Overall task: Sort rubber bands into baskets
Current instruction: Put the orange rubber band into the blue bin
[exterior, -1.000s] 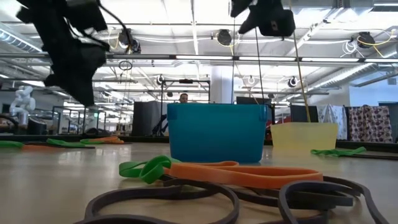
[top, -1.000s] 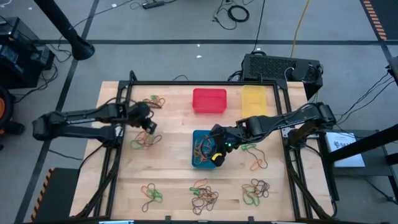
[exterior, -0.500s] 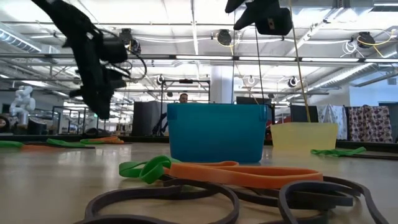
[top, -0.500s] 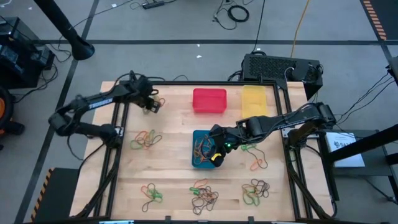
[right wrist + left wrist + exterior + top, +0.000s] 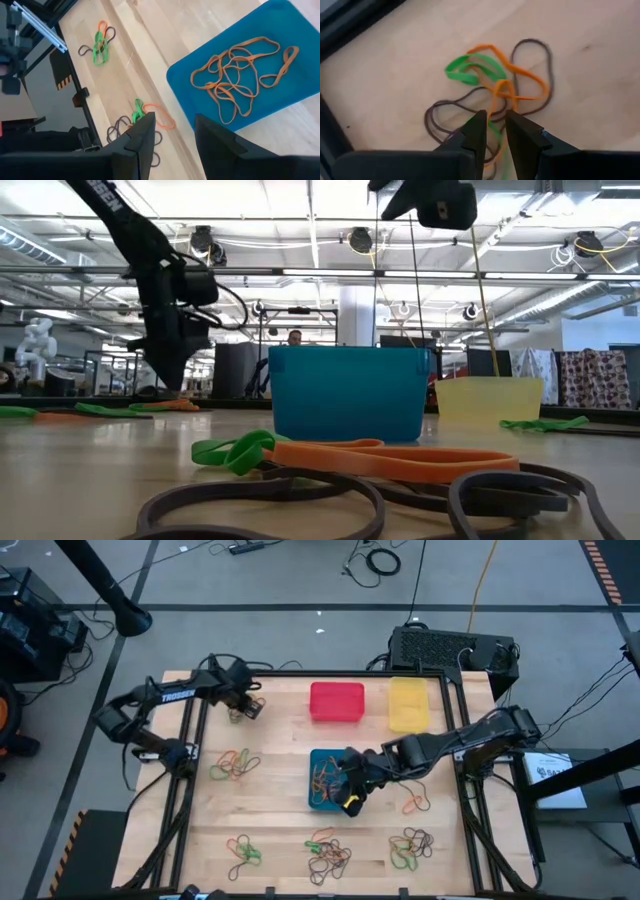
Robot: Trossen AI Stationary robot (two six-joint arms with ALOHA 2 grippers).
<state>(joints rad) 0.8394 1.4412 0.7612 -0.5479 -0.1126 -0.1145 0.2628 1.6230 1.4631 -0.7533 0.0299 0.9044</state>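
Now, nearest the front edge of the wooden table (image 5: 280, 815), three tangles of thin orange, green and dark rubber bands (image 5: 328, 853) lie untouched. Further back, the blue rectangular plastic basket (image 5: 314, 798) holds only orange loops (image 5: 239, 80). The right gripper (image 5: 352, 780) hangs over it, fingers parted by a moderate gap and holding nothing; over the last second it has shifted only slightly above the tub, so its drop looks done.

Main change: a second ago the left arm lay across the table's middle-left; it has since swung to the far left corner. The left gripper (image 5: 493, 131) now sits low over a small far-corner tangle (image 5: 495, 85) of green, orange and dark brown bands. Its fingers stand a narrow slot apart, with an orange strand running between them; contact cannot be confirmed, and they are not clamped yet.

Judgement: next pick is starting here, probably an orange band for the blue tub.

Farthest back, the red rectangular plastic basket (image 5: 336, 715) and yellow rectangular plastic basket (image 5: 409, 715) appear empty.
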